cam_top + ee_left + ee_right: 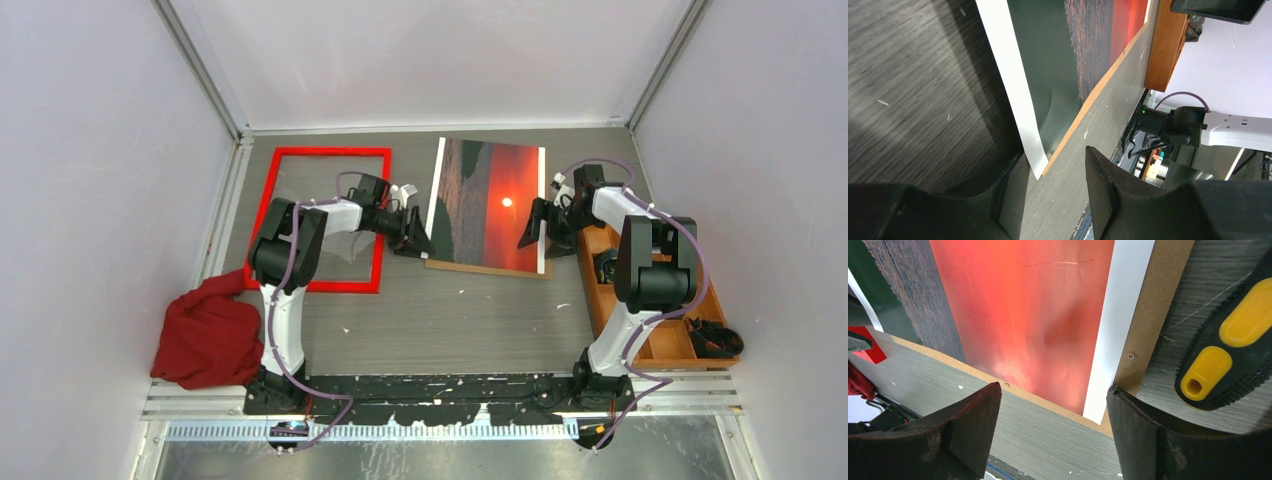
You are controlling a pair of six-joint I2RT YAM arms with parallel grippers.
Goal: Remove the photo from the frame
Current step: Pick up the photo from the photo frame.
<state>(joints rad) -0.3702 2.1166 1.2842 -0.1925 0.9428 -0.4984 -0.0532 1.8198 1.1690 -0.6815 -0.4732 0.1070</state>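
The photo, a red sunset with white side edges, lies flat on a brown backing board at the table's middle, outside the frame. The empty red frame lies to its left, under my left arm. My left gripper is low at the photo's near left corner. In the left wrist view its jaws stand apart, and the white corner of the photo sits beside one finger, not pinched. My right gripper is at the near right corner, open, with the photo and board just ahead.
A wooden compartment tray stands along the right wall, with black items inside. A yellow-and-black tool handle lies right of the board. A crumpled red cloth sits at the near left. Walls close in the table on three sides.
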